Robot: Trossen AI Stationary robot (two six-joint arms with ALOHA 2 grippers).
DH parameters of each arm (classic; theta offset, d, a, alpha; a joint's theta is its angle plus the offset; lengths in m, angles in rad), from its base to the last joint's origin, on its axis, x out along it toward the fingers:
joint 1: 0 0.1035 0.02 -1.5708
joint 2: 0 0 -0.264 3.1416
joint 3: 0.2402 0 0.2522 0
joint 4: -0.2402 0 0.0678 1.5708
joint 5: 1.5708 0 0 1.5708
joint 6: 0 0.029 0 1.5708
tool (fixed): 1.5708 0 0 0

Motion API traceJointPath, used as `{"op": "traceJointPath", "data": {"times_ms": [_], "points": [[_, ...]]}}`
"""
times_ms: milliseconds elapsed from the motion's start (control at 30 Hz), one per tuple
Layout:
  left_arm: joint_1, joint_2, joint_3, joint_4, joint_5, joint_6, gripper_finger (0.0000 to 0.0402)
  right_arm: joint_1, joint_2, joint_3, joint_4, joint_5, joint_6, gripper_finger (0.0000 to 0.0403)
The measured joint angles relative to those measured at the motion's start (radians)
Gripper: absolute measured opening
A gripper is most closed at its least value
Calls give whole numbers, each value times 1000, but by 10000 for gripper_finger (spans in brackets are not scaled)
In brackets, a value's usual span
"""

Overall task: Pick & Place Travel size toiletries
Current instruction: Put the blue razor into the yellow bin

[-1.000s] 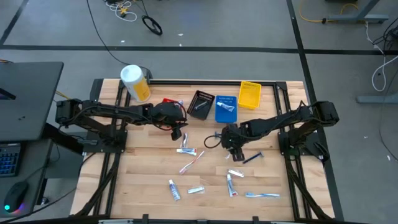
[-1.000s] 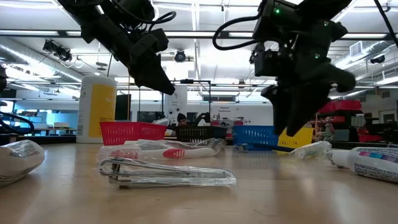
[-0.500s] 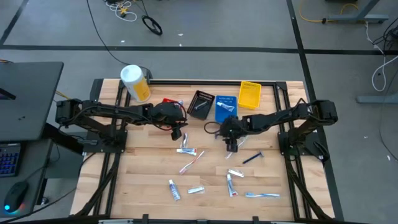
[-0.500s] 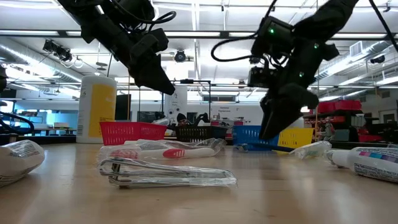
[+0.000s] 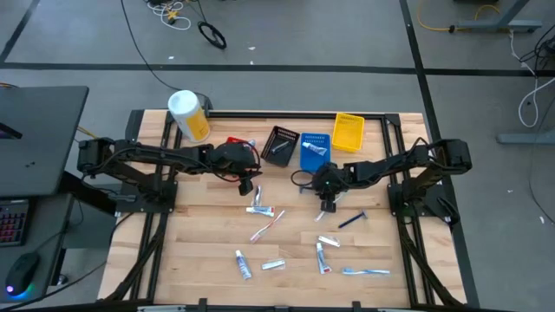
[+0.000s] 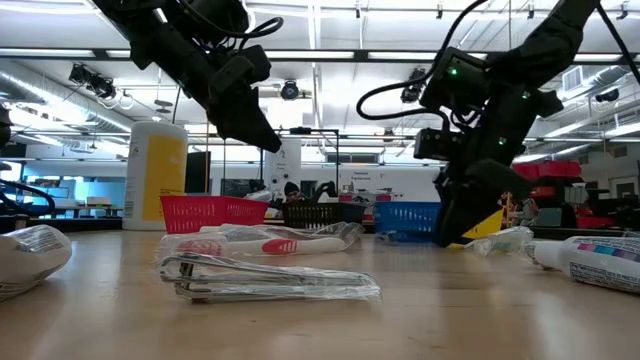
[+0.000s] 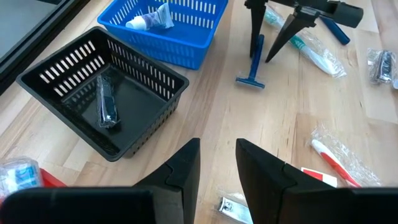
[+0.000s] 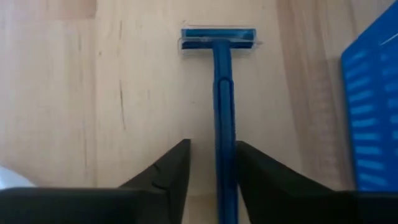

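– Yellow canister [image 5: 188,114] with the white lid, far to the left of the blue bin [image 5: 315,152]. What comes after it?

– The left gripper [image 7: 217,149], left of the blue bin and a little toward the table's front. Its fingers are spread and hold nothing; it hangs over bare wood.

– And the bins?

– A red bin [image 5: 236,143] stands two places left of the blue bin. A black bin [image 7: 102,99] sits right beside the blue bin, on its left, with one dark wrapped nail clipper lying inside. The blue bin itself holds a small white and blue tube [image 7: 151,17].

– Where is the right gripper?

– The right gripper [image 8: 212,144] is just in front of the blue bin, down at the table. Its fingers stand apart, one on each side of the handle of a blue razor [image 8: 221,112]. They are not pinching it (the handle runs closer to one finger, but I cannot tell if it touches).

– How does that razor lie?

– Flat on the wood, just beside the blue bin's front wall.

– Further right?

– A yellow bin [image 5: 348,132] sits right of the blue bin, toward the back edge. In front of the blue bin, well apart from it, loose toiletries are scattered: a red toothbrush [image 5: 267,227], several small tubes [image 5: 322,257], a dark blue item [image 5: 351,220] and a blue toothbrush [image 5: 364,272] nearest the front.
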Motion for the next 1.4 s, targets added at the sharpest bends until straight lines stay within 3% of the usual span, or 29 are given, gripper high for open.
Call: {"op": "traceJointPath", "data": {"times_ms": [233,467,600,700,767,833,1000,1100,1300,1400], "points": [[0,0,0,0,0,-1,111,-2,6,40,-11,-53,8,44],[0,0,0,1,0,-1,111,-17,-67,135,-106,-20,4,35],[0,0,0,4,0,-1,111,-17,-177,175,-184,172,-52,34],[0,0,-1,9,0,-1,111,-28,-278,176,-185,448,-53,34],[0,0,-1,10,0,-1,111,-51,-332,163,-176,608,17,34],[0,0,-1,10,0,-1,111,-90,-369,138,-181,666,114,34],[0,0,-1,15,-6,11,111,-244,-397,46,-178,636,242,33],[0,0,-1,14,-11,14,111,-352,-387,-16,-128,550,276,33],[0,0,-1,15,-12,14,111,-508,-381,-149,99,381,212,33],[0,0,-1,15,-13,14,111,-554,-381,-191,182,353,171,40]]}}
